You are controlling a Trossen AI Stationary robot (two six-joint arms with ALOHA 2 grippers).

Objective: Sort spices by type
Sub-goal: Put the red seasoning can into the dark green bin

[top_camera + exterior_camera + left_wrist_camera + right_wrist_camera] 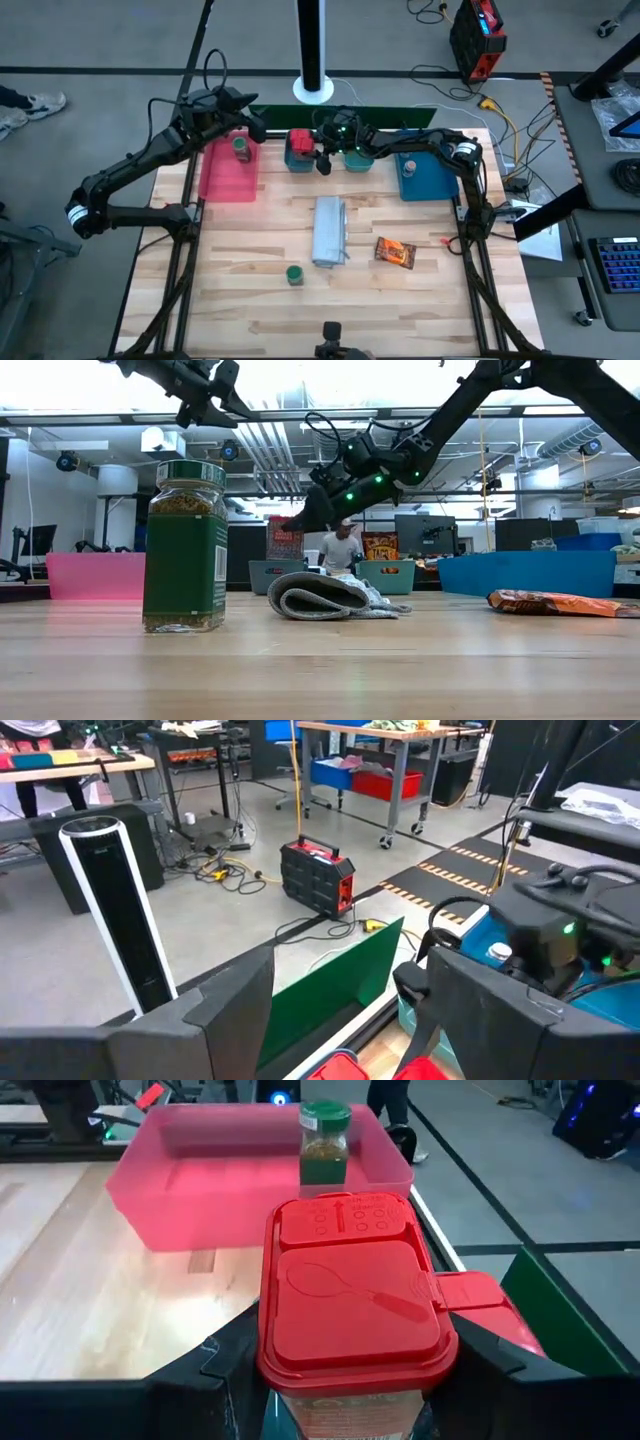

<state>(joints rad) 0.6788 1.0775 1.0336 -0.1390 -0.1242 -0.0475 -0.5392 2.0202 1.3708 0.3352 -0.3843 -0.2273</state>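
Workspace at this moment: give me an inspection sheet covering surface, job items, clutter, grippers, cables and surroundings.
Surface: wooden table with a pink tray, two small teal bins and a blue tray along the far edge.
Job items: green-lidded jar upright in the pink tray; another jar standing loose near the front; orange packet flat on the table; white-lidded jar in the blue tray; red-lidded box in the right gripper.
Clutter: grey folded cloth mid-table.
Grippers: left gripper open, empty, above the pink tray; right gripper shut on the red-lidded box near the teal bins.
Cables: loose cords on the floor.
Surroundings: red case, person in the background.
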